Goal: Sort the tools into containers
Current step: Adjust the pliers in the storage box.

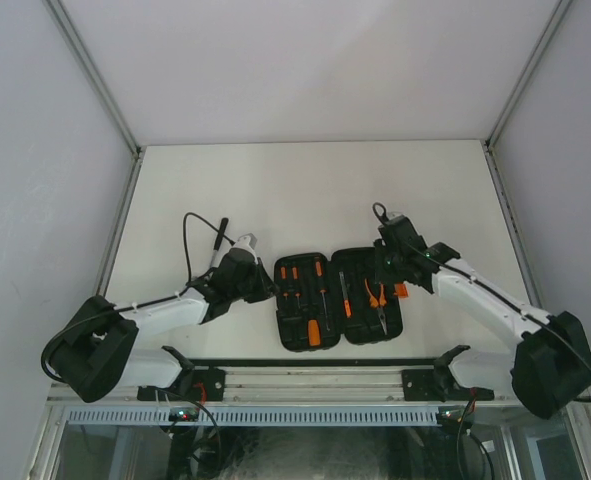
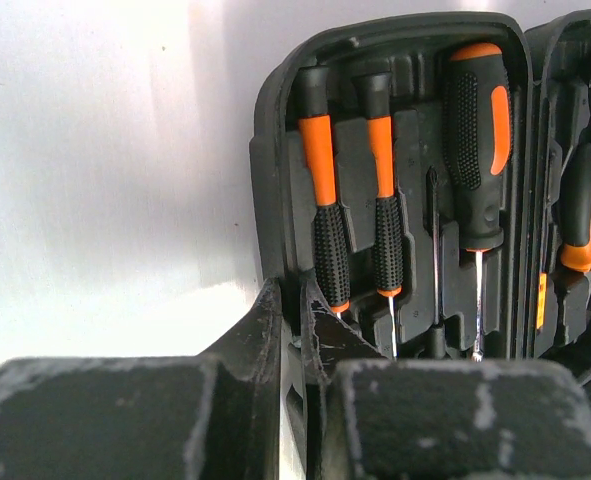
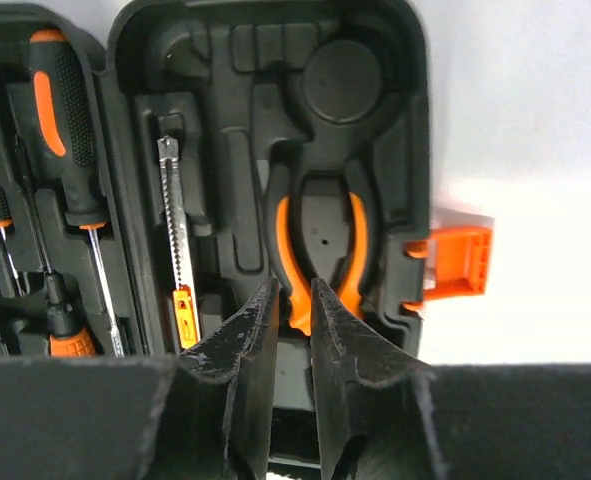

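1. Top external view: the black tool case (image 1: 365, 341) lies opened flat on the white surface (image 1: 225, 190) between both arms, with its moulded slots facing up, apparently so tools can drop straight in.
2. Left wrist view: the left hand (image 2: 295, 292), fingers drawn nearly together, sits at the case's left rim, probably to steady it. A pinch on the rim cannot be confirmed.
3. Filling the left half, most of the screwdrivers (image 2: 380, 200) point handles toward the far edge and tips toward the arms.
4. Right wrist view: the pliers (image 3: 287, 255) rest in the right half's recess, long axis running far to near, handles far.
5. The right hand (image 3: 293, 292), fingers narrow, moves in the air above the right half.
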Controlling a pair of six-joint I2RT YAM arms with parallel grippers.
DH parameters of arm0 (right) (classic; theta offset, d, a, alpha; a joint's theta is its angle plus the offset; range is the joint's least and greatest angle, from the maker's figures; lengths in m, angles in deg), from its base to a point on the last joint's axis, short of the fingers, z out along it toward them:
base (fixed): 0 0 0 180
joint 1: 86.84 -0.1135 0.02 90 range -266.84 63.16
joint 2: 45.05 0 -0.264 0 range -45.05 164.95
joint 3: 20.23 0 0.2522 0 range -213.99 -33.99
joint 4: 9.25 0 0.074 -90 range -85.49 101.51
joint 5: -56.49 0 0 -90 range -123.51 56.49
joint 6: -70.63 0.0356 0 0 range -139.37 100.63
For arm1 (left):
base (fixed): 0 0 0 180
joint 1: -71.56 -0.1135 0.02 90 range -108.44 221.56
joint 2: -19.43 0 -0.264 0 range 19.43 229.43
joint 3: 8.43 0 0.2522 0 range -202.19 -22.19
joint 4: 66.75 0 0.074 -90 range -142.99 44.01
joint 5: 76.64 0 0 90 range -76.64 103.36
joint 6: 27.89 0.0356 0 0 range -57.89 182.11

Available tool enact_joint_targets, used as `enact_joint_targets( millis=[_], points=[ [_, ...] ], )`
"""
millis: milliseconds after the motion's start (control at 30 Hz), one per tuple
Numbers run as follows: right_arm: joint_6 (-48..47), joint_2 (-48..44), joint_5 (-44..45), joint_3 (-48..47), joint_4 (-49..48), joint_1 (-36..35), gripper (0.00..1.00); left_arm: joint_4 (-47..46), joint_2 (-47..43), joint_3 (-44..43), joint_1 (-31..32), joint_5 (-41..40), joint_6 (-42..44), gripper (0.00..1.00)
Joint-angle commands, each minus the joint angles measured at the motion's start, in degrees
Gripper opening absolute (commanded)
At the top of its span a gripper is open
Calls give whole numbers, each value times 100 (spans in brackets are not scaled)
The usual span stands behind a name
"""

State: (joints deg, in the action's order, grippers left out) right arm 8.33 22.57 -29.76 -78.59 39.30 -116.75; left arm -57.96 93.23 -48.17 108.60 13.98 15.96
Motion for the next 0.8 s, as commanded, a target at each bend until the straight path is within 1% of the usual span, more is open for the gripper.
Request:
enact_joint_targets(
  millis=[0, 133, 267, 433, 667, 767],
  points=[
    [-321, 602, 64, -422, -232, -297, 18, 119, -160, 14, -21, -37, 18, 0],
    [-333, 1134, 185, -699, -186, -406, 18, 119, -173, 19, -21, -38, 18, 0],
    [-299, 1473, 268, -830, -124, -488, 18, 119, -200, 30, -21, -36, 1, 0],
    [-251, 1688, 334, -832, 2, -510, 16, 119, -211, 33, -21, -42, -8, 0],
    [-245, 1958, 189, -842, 55, -542, 16, 119, -199, 29, -21, -34, 1, 0],
    [-157, 2148, 232, -889, 211, -523, 14, 119, -203, 24, -20, -29, 1, 0]
  ],
)
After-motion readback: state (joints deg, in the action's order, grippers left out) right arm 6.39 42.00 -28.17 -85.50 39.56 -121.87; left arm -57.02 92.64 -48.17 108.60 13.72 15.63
